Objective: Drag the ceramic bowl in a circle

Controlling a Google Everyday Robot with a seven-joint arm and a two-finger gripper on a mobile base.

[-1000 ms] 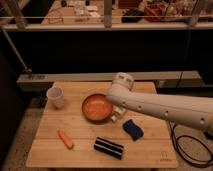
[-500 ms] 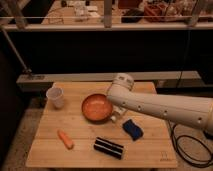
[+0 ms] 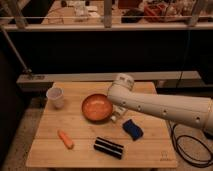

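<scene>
the pincer point(image 3: 116, 118) is clenched above the right rim of the ceramic bowl point(image 3: 95, 107), near the counter point(image 3: 45, 150) centre.

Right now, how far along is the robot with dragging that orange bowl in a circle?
Reaching looks unfinished: the gripper is still above the right rim of the round orange-brown ceramic bowl. In hand: reaching that rim. Left: the circle itself, apparently.
</scene>
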